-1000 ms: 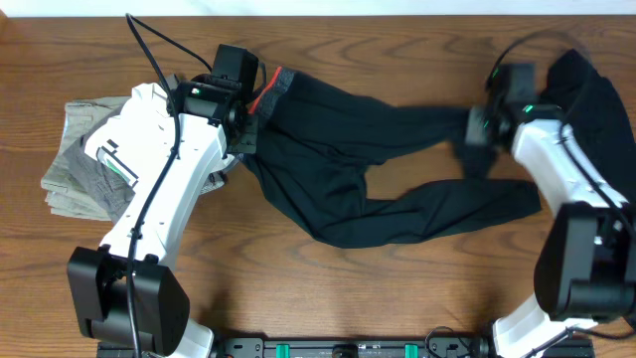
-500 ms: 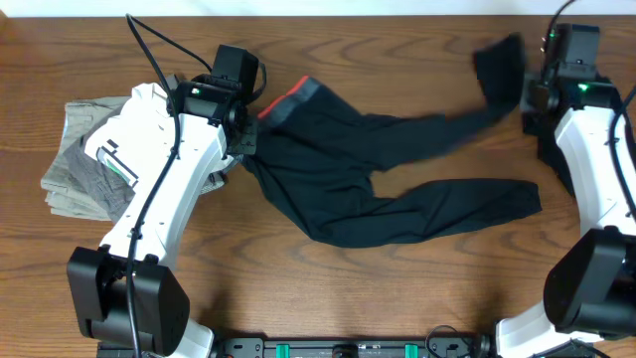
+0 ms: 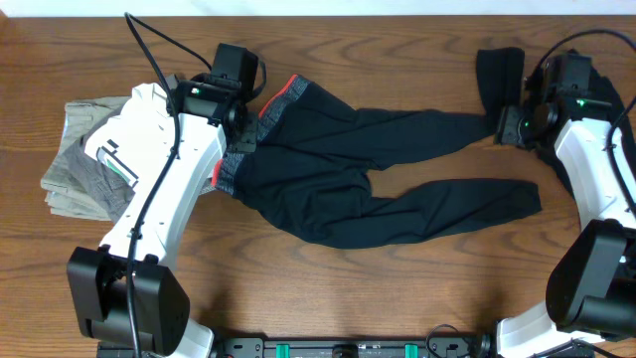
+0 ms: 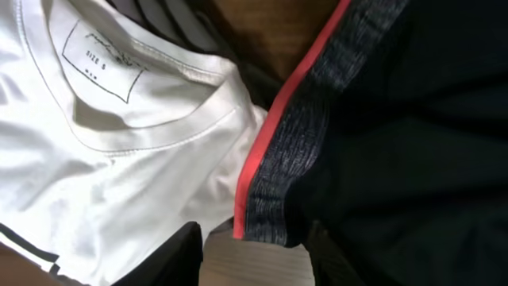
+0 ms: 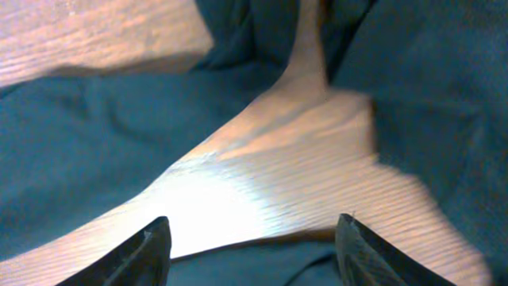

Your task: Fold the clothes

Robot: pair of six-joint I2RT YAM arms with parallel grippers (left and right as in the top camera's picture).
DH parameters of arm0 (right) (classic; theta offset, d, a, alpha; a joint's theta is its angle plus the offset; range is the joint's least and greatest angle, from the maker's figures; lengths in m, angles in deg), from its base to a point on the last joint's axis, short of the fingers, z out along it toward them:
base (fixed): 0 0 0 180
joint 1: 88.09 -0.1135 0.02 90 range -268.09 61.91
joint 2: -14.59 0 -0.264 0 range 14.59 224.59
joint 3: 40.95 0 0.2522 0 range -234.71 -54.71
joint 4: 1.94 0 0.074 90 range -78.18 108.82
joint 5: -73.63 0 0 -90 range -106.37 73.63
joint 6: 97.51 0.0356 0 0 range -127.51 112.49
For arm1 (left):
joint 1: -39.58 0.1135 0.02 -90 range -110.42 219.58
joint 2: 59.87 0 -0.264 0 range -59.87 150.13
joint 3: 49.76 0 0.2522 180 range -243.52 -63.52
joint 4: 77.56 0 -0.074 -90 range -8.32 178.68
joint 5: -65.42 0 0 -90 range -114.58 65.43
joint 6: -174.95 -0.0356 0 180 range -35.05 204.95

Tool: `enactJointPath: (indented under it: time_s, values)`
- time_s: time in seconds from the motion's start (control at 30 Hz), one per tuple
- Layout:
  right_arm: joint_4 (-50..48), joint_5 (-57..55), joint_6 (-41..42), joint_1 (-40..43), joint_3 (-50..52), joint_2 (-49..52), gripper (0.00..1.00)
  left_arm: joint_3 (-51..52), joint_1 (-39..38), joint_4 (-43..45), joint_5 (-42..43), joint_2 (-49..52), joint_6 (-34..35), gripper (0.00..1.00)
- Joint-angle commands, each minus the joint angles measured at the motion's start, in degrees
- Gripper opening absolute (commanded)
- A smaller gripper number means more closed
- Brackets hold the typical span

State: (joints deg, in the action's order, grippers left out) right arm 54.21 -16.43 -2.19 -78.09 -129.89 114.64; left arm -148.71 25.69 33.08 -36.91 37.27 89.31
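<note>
The black trousers (image 3: 338,189) lay spread across the worktop (image 3: 397,50). The left gripper (image 4: 252,246) hung over their grey waistband (image 4: 294,143), jaws apart — gripping nothing. The right gripper (image 5: 254,238), by a leg end, stood open too — bare wood between its jaws.

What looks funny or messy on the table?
The black trousers lie crooked: their two legs splay apart instead of lining up, and the far leg's end bends sharply away beside the right fingers. Nothing looks torn or spilled.
</note>
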Motion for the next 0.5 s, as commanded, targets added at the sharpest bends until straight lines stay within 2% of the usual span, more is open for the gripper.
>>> enactJointPath:
  time_s: [0.0,0.1,0.17,0.33,0.47]
  values:
    - [-0.02,7.3,6.67,0.11,2.84,0.59,0.66,-2.8,0.07,3.21,4.61,-0.72,-1.68,0.49]
    - [-0.46,11.13,6.62,0.11,4.87,0.59,0.73,-2.45,0.07,9.44,22.05,0.26,-10.08,0.5]
    - [-0.22,11.52,6.56,0.11,5.44,0.59,0.74,-2.34,0.07,14.03,28.0,2.14,-12.26,0.55]
    - [1.66,13.18,6.14,0.11,5.53,0.59,0.75,-2.34,0.04,23.23,28.44,10.1,-12.31,0.61]
    - [2.86,18.58,2.82,0.11,5.53,0.59,0.74,-2.36,0.04,28.28,28.46,17.33,-13.68,0.69]
